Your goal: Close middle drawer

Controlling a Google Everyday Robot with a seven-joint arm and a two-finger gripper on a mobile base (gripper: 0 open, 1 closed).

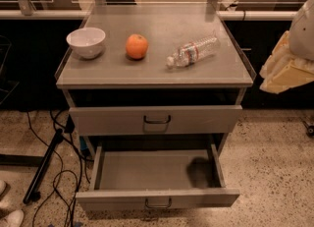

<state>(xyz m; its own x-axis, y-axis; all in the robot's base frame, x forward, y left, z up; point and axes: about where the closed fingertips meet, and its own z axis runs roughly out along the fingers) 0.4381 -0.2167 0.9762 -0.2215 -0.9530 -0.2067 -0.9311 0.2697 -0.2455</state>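
Observation:
The middle drawer (157, 197) is pulled far out of the grey cabinet, its shallow tray empty, with a small dark loop handle (158, 203) at the centre of its front. Above it the uppermost drawer front (156, 119) stands nearly flush. The lowest drawer is hidden under the open one. My gripper (287, 69), cream-coloured, hangs at the right edge of the view, beside the cabinet's top right corner and well above and to the right of the open drawer. It touches nothing.
On the cabinet top (113, 71) stand a white bowl (86, 42), an orange (137, 46) and a plastic water bottle (192, 51) lying on its side. Black cables and a stand leg (44, 169) lie on the speckled floor at the left.

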